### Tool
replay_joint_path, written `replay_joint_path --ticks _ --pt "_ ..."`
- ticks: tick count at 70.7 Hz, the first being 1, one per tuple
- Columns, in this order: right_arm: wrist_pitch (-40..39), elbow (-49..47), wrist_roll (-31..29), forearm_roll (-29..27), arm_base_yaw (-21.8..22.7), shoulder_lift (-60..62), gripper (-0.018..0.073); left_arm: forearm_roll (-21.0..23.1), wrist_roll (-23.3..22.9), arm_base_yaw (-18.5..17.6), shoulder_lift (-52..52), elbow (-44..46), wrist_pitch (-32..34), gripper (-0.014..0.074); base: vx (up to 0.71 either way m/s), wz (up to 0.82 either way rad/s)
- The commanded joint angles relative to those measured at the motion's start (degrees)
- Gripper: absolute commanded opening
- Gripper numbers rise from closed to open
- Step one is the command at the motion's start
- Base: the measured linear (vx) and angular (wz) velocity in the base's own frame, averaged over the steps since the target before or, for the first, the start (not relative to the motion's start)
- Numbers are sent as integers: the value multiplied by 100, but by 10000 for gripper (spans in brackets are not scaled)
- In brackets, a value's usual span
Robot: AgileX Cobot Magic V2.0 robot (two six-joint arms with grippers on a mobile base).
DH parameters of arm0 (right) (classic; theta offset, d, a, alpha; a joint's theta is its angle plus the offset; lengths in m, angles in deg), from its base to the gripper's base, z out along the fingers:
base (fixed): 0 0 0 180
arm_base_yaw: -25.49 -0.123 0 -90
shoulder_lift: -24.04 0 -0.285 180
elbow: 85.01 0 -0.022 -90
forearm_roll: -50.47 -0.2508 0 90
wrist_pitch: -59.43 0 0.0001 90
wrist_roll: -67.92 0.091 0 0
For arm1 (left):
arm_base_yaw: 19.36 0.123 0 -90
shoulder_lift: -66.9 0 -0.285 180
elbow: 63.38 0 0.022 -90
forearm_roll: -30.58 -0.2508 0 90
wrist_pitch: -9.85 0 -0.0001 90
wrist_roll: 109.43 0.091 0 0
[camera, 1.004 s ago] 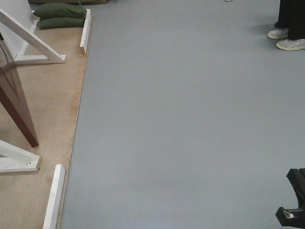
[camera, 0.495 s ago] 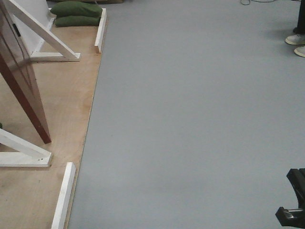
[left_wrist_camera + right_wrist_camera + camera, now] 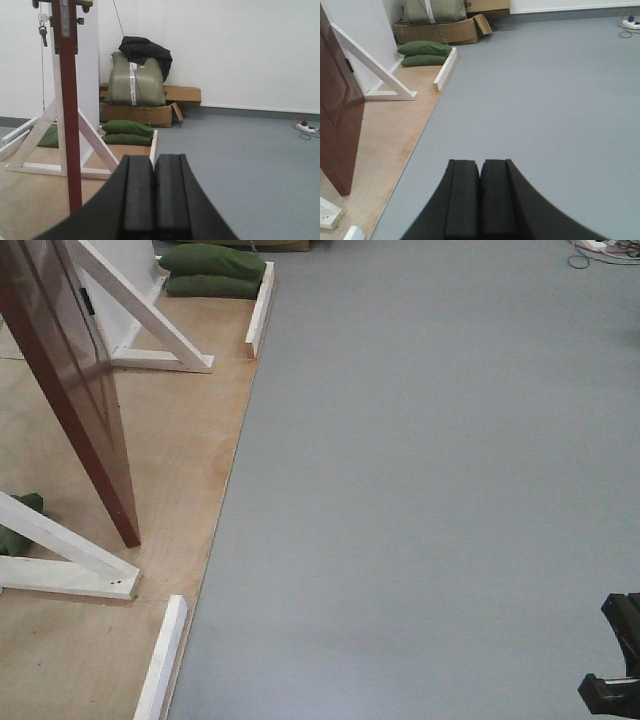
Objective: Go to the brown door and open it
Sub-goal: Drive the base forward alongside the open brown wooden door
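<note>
The brown door (image 3: 75,380) is seen at the left side of the front view. It is stood on a wooden floor board (image 3: 190,450), between white beams (image 3: 150,325). It is well apart from both arms. A brass handle (image 3: 85,4) and small keys (image 3: 43,30) are seen high up on it, at the very top of the left wrist view. Green bags (image 3: 212,270) are laid by the far beam.

The left gripper (image 3: 154,167) is closed. Its two black pads are pressed together and nothing is held between them. The right gripper (image 3: 480,172) is closed the same way, and nothing is held in it either. The door is not touched by either one.

The step in hand is judged to be the drive to the door. Most of the front view is filled by grey floor (image 3: 430,490), and the door is off to one side, so it is not yet faced.

For the next move, the base needs to be turned to the left and rolled closer, until the handle can be reached. The edge of the wooden board should be watched by the wheels. Then a gripper must be opened and lifted to the handle. Whether the door is latched cannot be told.
</note>
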Motion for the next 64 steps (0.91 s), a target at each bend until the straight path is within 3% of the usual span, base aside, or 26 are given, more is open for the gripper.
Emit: replay_joint_path --ticks 1,64 --pt "-458 11 -51 7 6 89 0 -17 -18 11 -98 -111 449 17 22 19" --pt "-458 11 -51 7 6 89 0 -17 -18 11 -98 -111 449 17 33 2"
